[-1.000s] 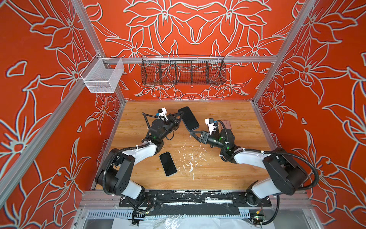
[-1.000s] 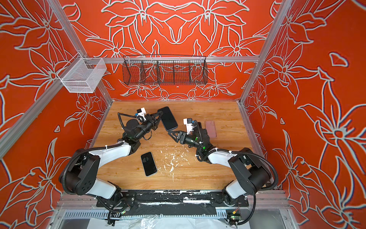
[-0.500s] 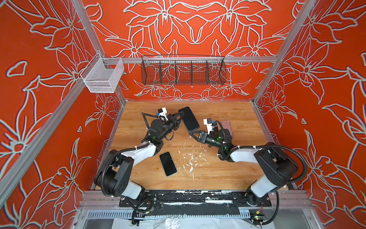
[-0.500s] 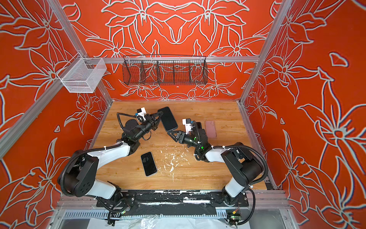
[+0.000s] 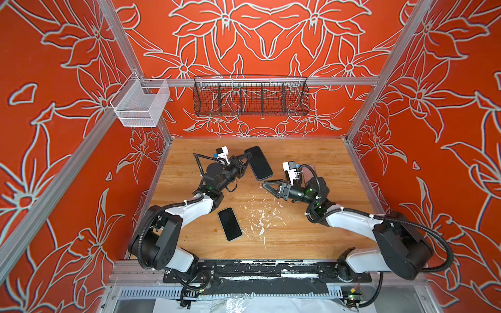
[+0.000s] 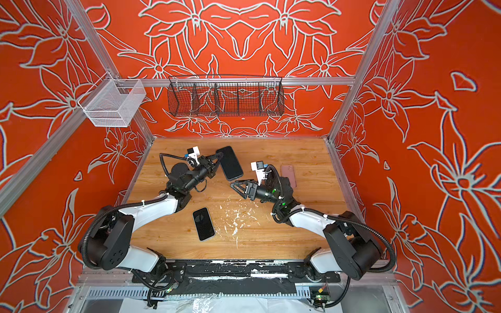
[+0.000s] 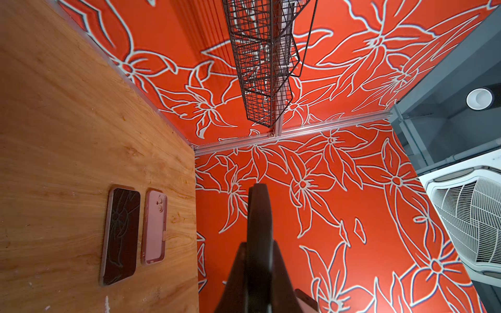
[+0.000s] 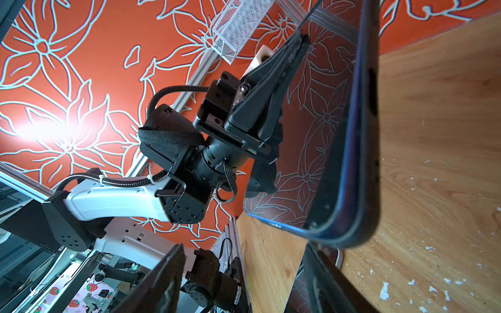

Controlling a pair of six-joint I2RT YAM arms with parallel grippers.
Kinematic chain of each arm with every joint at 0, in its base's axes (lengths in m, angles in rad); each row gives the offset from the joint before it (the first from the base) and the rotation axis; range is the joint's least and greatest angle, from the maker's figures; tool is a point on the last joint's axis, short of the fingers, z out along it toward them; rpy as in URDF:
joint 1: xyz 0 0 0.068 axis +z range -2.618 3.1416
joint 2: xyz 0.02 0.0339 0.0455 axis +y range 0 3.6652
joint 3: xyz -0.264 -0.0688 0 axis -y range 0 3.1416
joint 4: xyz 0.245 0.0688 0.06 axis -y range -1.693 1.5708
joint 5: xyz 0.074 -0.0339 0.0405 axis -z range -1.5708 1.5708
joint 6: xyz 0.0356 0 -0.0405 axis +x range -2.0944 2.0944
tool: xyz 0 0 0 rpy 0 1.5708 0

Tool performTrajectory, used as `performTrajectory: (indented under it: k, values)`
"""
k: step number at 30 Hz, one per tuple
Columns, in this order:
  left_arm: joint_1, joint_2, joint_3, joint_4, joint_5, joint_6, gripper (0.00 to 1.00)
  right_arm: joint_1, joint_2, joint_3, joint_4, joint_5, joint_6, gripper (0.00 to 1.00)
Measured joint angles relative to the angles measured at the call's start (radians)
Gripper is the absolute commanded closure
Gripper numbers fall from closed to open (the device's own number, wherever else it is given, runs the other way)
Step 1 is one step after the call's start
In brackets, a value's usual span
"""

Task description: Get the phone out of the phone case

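Note:
A dark phone in its dark blue-edged phone case (image 5: 258,162) (image 6: 229,162) is held tilted above the back middle of the wooden table. My left gripper (image 5: 248,155) (image 6: 220,155) is shut on its long edge. In the left wrist view the phone (image 7: 259,214) stands edge-on between the shut jaws of the left gripper (image 7: 257,246). My right gripper (image 5: 267,185) (image 6: 234,185) hangs open just below the phone's near end, apart from it. In the right wrist view the open right gripper (image 8: 241,271) sits beneath the phone's corner (image 8: 352,135).
A second dark phone (image 5: 230,223) (image 6: 203,223) lies flat near the table's front middle. A pink case (image 6: 288,173) (image 7: 155,227) and another dark phone (image 7: 120,235) lie at the right, by my right arm. A black wire basket (image 5: 250,96) and a white mesh bin (image 5: 141,105) hang on the walls.
The right arm's elbow and rear links shifted slightly. Both grippers and the held phone stay about where they were.

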Motion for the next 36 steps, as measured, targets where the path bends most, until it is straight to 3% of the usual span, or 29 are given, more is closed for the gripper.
performTrajectory:
  k: [15,36]
  values:
    - [0.000,0.002,0.000,0.014,0.031,-0.026,1.00,0.000,0.048,0.004,-0.034,0.074,0.005,0.30]
    - [0.006,0.023,0.000,0.061,0.038,-0.065,1.00,-0.005,0.114,0.050,-0.010,0.082,0.027,0.31]
